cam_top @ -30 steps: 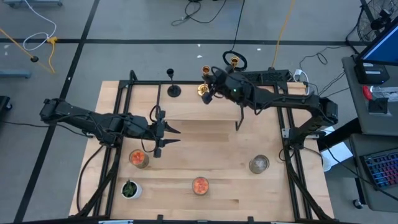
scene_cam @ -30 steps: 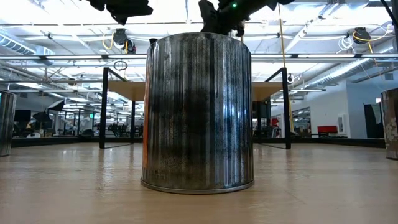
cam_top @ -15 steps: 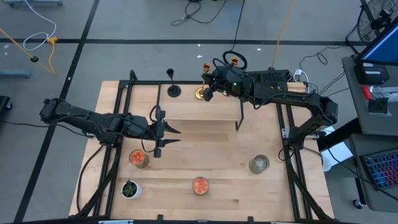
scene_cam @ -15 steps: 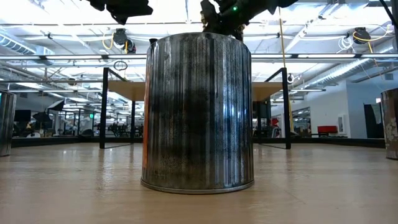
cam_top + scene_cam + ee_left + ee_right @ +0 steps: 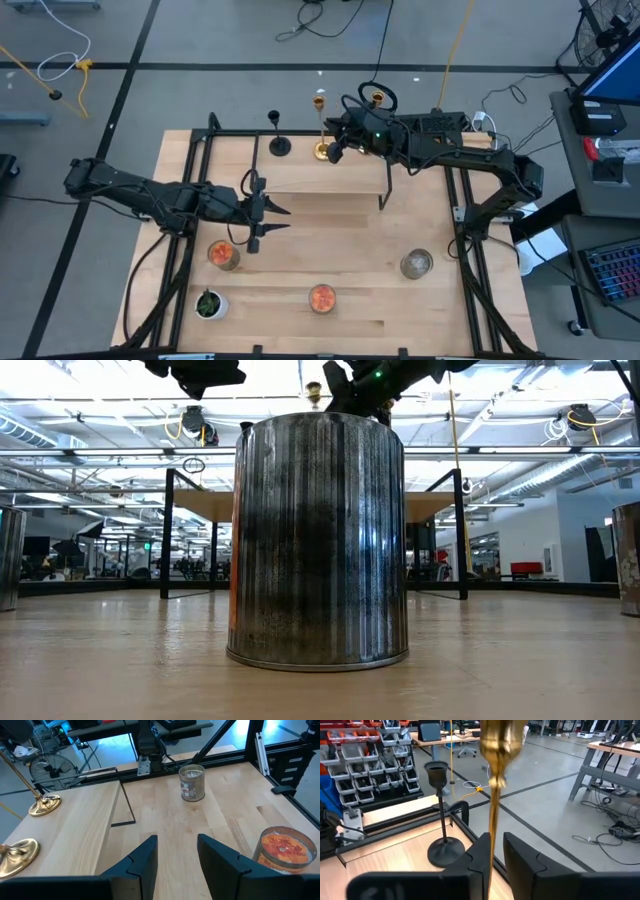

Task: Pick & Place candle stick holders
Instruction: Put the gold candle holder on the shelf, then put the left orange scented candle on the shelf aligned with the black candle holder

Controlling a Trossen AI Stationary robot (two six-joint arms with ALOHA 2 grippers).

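Note:
A tall gold candlestick (image 5: 320, 125) stands upright with its round base (image 5: 322, 151) on the raised wooden shelf (image 5: 300, 175) at the table's far side. My right gripper (image 5: 337, 148) is slightly open around its stem. A second gold candlestick (image 5: 376, 98) stands behind the right arm. A short black candlestick (image 5: 279, 145) stands on its base to the left of the first. Both gold bases show in the left wrist view (image 5: 44, 805) (image 5: 17, 852). My left gripper (image 5: 268, 215) is open and empty over the table's left middle. My right gripper has the upper part of the gold candlestick's thin stem (image 5: 491, 837) between its two fingers (image 5: 482, 857). The fingers come roughly level from the table's right and lie across the stem. The candlestick stands upright, and its base seems to rest on the shelf.
Candle jars stand on the table (image 5: 223, 255) (image 5: 321, 298) (image 5: 416, 263), and a small plant in a white pot (image 5: 208, 303) stands near the left front. In the low view a ribbed metal tin (image 5: 320, 540) blocks the middle. Black frame posts (image 5: 212, 125) stand at the shelf's edges.
My right gripper has stayed almost in place at the gold candlestick. The candlestick's top has swung toward the table's left, out from under the gripper. It now stands upright, and its base has stayed about where it was.

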